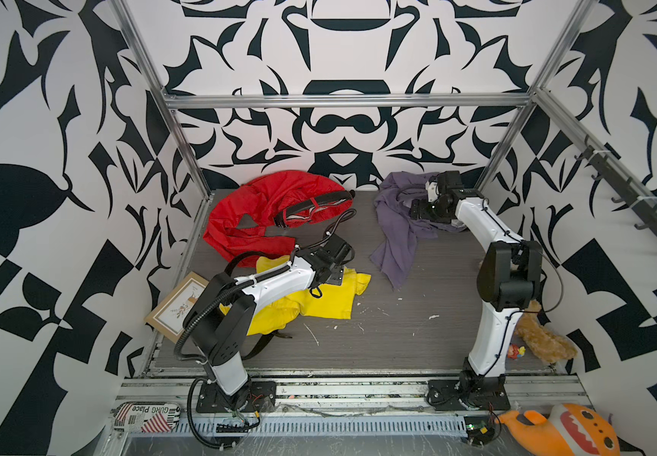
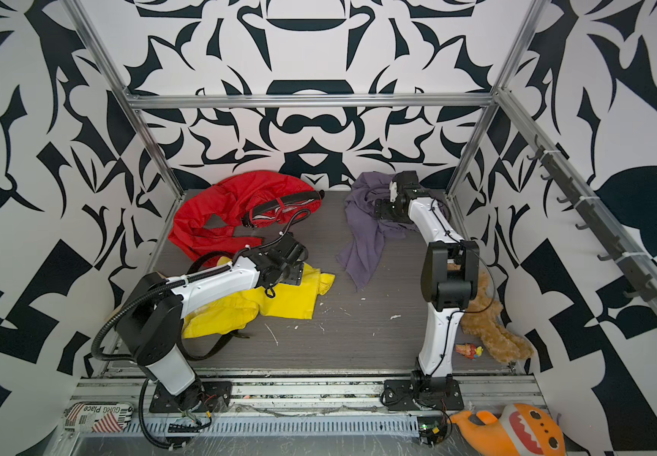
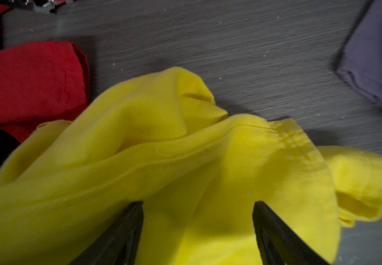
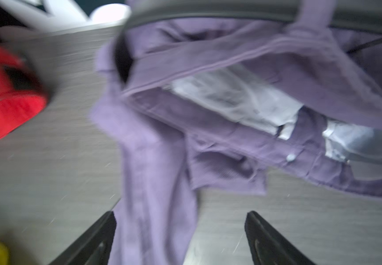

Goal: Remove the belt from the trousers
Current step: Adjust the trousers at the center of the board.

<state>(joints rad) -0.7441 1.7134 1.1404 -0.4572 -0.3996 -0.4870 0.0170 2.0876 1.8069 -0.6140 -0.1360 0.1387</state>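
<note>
While the left claw is held spread astride a fold of the yellow trousers, a black belt is seen trailing behind the claw, back along its arm; the right claw, also spread, is well apart.

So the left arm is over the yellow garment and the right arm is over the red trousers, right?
Not quite. The right arm is over the purple trousers, not the red trousers, which lie apart from it at the back. Both top views show this. The left arm is over the yellow garment, as stated.
</note>
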